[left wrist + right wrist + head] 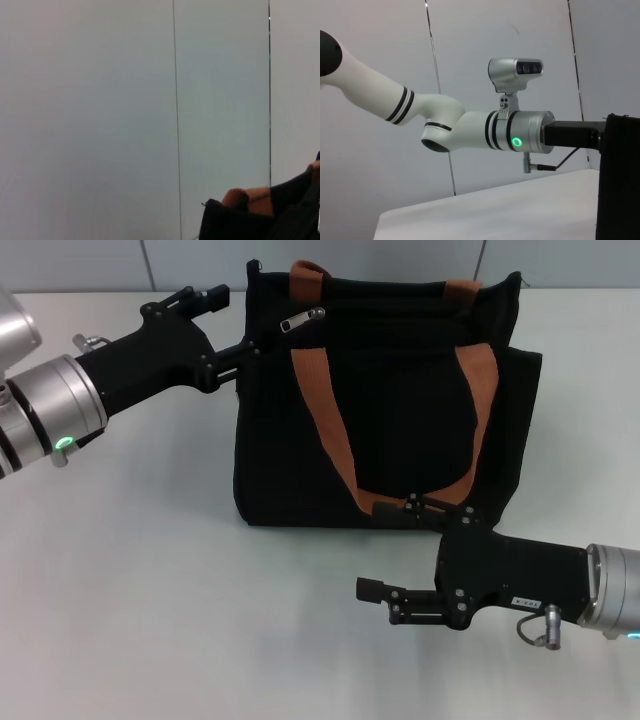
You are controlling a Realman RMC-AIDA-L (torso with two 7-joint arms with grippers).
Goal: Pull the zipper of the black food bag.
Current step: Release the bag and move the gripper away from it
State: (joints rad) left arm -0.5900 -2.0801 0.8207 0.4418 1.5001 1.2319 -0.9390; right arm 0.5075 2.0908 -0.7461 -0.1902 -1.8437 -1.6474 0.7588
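**Left gripper at the bag's top-left corner, zipper tab just to its right**

I have the black food bag (385, 400) standing upright in the middle of the table (130, 590), its two brown-orange straps (325, 430) looping down the near face. The zipper (301, 319) is a small silver tab lying along the top edge, near the bag's left end.

I judge the bag soft and light: fabric walls that will sag or slide if I tug the tab without bracing. The tab itself is thin, smooth metal, likely slippery, so I would pinch it flat across its faces, close to the slider, and pull along the zip line rather than upward.

My left gripper (232, 325) reaches in from the left at the bag's top-left corner. One finger runs along the far side near the top edge, the other points at the bag's left side lower down, so the jaws stand spread with nothing between them. The tab lies just to the right of them, not yet inside the gap.

My right gripper (372, 591) sits low on the near side, in front of the bag's bottom edge, apart from the fabric; its jaws stand wide open.
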